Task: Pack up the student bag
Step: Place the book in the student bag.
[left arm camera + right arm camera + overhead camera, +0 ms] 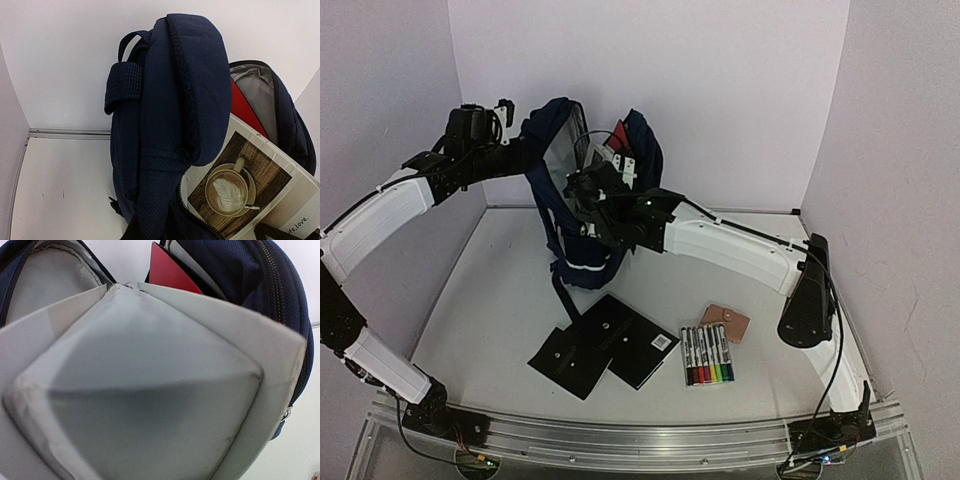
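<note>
The student bag (548, 135) stands upright at the back of the table (500, 290), close to the rear wall, its main compartment gaping and the grey lining showing. The left hand (523, 148) reaches in from the left and meets the bag's upper left rim with its fingers together, pinching the fabric there. The right hand (592, 192) sits just in front of the open mouth, clamped on a book (235, 190) whose cover shows a cup of coffee on dark wood. The book lies tilted, partly inside the opening. In the right wrist view its pale underside fills nearly everything, so the fingers themselves are hidden. A flat red item (245, 110) stands inside the bag behind the book, against the lining. On the table in front of the bag lie two black notebooks (605, 345), overlapping. To their right is a pack of coloured markers (708, 355), and just beyond it a small tan pouch (725, 322).
</note>
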`<state>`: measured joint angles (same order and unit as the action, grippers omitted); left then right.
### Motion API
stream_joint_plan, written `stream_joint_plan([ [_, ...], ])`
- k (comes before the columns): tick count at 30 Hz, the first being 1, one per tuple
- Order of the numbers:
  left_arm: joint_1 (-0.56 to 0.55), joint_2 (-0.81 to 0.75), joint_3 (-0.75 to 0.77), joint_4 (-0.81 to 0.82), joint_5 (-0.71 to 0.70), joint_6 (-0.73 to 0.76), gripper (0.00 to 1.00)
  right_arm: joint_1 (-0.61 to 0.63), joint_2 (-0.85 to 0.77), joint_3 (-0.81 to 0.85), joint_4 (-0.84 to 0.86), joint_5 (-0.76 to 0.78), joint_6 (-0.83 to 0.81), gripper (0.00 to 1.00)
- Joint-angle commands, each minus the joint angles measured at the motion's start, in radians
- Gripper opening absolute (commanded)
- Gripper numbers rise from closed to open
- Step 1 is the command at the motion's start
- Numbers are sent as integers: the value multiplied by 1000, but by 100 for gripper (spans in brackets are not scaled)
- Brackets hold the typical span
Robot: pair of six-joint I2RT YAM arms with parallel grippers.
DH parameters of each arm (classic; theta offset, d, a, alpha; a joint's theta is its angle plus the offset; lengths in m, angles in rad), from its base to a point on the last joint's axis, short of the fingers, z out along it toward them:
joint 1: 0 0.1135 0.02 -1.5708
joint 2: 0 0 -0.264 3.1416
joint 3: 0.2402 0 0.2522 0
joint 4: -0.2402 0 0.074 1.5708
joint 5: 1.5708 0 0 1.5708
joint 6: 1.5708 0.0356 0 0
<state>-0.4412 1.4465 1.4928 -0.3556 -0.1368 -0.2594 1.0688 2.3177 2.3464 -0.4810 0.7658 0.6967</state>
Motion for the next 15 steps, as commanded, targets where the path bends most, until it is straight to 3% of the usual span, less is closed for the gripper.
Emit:
stream_joint_plan([
  [1, 55, -81, 28, 2, -143, 23, 0, -77, -5, -47, -251, 159, -50, 24],
  [4, 55, -71, 20, 12, -44, 34, 0, -77, 28, -6, -250, 130, -57, 24],
  [9, 55, -46, 24, 46, 270, 78, 0, -77, 162, 161, -243, 56, -97, 25],
  [15, 55, -28, 28, 47, 434, 59, 0, -77, 213, 191, -50, -114, -177, 41],
])
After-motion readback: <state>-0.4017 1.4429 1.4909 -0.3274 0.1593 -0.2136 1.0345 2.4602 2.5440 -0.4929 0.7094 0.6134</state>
